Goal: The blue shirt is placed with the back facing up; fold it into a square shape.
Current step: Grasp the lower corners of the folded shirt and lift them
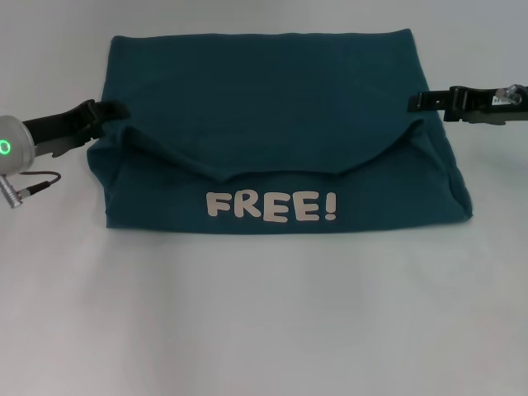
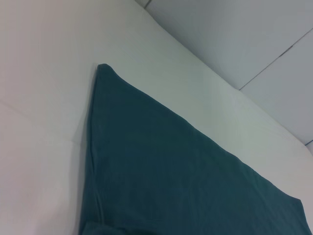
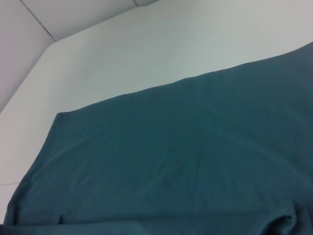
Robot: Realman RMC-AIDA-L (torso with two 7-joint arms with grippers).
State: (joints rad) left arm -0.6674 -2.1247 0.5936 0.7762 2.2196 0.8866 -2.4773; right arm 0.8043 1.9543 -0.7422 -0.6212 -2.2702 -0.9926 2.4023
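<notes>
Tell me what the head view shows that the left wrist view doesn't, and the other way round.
Only the head view shows the white FREE! lettering on the near folded layer, the whole outline of the blue shirt, and both arms: the left gripper at the shirt's left edge and the right gripper at its right edge. The left wrist view, unlike the head view, shows the wall panels beyond the table. Both show the plain teal cloth lying flat on the white table.

Plain white surface (image 1: 264,330), matte and evenly lit. Beyond its far edge, pale grey wall panels (image 2: 234,34) with thin dark seams.
</notes>
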